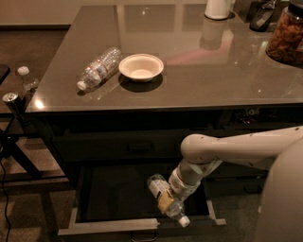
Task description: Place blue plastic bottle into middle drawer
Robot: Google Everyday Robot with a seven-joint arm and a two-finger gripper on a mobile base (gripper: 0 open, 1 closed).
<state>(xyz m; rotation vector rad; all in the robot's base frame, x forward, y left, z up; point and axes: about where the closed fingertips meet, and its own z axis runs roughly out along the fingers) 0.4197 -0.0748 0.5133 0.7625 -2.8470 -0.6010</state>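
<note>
The middle drawer point(109, 227) stands pulled out below the counter, its black interior open to view behind a pale front rim. Inside its right half is the blue plastic bottle point(158, 187), tilted with the white cap point(184, 221) pointing down toward the front right corner. My gripper point(166, 200) reaches down from the pale arm point(227, 149) and is shut on the bottle's middle. I cannot tell whether the bottle touches the drawer floor.
On the counter lie a ribbed clear bottle point(98, 69) and a white bowl point(141, 67). A jar of snacks point(286, 31) and a white container point(218, 8) stand at the back right. A small bottle point(26, 79) and a can point(11, 101) sit on a stand at the left.
</note>
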